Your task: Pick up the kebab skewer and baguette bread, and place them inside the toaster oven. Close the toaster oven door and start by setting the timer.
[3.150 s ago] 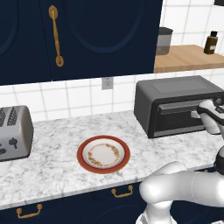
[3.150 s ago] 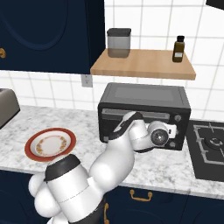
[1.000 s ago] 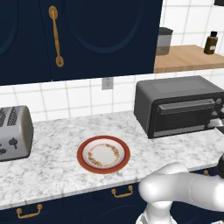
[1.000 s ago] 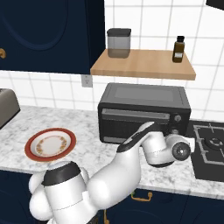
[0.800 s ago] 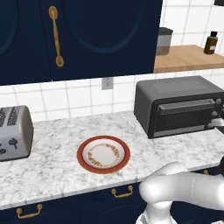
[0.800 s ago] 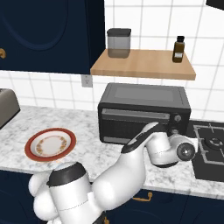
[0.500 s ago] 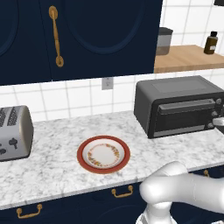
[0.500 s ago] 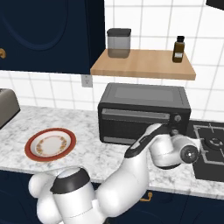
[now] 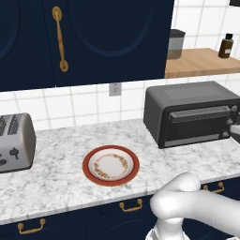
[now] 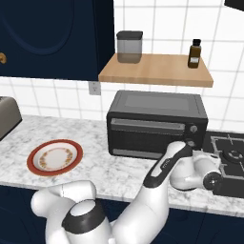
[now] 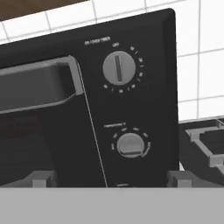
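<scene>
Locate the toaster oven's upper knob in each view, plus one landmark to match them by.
Left base view: upper knob at the far right edge, top right of the toaster oven.
Right base view: right of centre, at the top of the oven's right panel.
Hand view: upper centre, pointer upright.
Shared landmark: the door's bar handle, directly left of the knob in all three.

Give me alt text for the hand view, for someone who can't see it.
Close-up of the toaster oven front: two round knobs stacked on its right panel, the upper knob pointing straight up and the lower knob beneath it. The closed door's bar handle is at left, and the gripper faces the panel with fingertips spread wide.
</scene>
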